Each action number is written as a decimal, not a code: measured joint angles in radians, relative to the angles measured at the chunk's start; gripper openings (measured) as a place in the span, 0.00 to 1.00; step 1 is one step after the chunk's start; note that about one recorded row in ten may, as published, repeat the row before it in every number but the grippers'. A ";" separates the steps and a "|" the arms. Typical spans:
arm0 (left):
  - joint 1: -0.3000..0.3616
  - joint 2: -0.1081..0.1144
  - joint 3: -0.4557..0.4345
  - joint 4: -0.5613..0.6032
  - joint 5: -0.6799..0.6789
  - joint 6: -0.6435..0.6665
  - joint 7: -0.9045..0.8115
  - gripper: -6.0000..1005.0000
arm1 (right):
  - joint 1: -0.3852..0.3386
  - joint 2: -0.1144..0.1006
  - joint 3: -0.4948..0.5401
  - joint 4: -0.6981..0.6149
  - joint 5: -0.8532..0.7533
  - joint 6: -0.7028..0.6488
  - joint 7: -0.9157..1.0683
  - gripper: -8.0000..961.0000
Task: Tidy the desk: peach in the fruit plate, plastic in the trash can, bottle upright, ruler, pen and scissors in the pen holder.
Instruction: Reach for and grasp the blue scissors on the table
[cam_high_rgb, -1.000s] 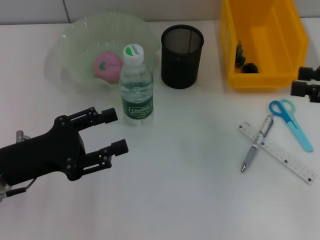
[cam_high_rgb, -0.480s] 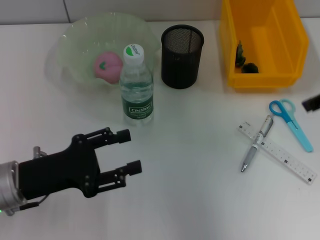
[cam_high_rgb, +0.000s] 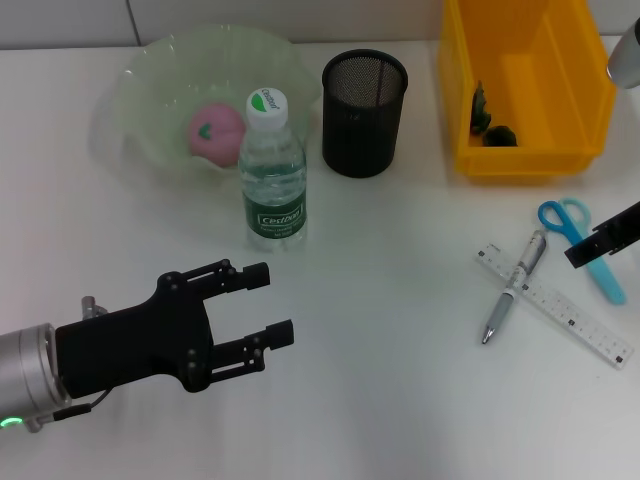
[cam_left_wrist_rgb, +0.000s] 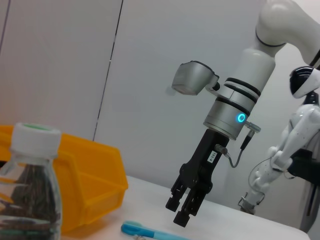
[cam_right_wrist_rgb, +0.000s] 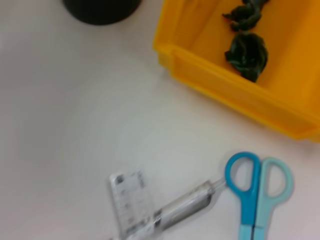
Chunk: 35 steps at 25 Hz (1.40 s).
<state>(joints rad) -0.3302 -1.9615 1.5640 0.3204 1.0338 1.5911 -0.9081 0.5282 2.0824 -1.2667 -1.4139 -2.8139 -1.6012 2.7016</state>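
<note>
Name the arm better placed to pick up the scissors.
Right, probably. The right gripper hangs beside the scissors, near the pen and ruler; the left gripper is open, across the table below the bottle.

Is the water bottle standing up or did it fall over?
Standing up. The water bottle rests on its base on the table, white cap on top, just in front of the fruit plate.

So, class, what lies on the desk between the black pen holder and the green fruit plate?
The water bottle, standing upright between the pen holder and the fruit plate, shown in the head view.
</note>
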 joint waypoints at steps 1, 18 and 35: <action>0.000 -0.001 0.000 0.000 0.000 -0.005 0.000 0.71 | 0.000 0.000 0.002 0.013 0.000 0.017 0.003 0.74; -0.001 -0.010 -0.003 0.000 0.000 -0.037 0.000 0.71 | -0.010 -0.002 0.017 0.150 -0.002 0.150 -0.004 0.64; -0.003 -0.020 -0.002 0.000 0.000 -0.056 -0.003 0.71 | -0.006 -0.004 0.021 0.187 -0.004 0.170 -0.006 0.37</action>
<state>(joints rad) -0.3329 -1.9811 1.5617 0.3206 1.0339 1.5354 -0.9114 0.5225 2.0784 -1.2457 -1.2268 -2.8180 -1.4314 2.6951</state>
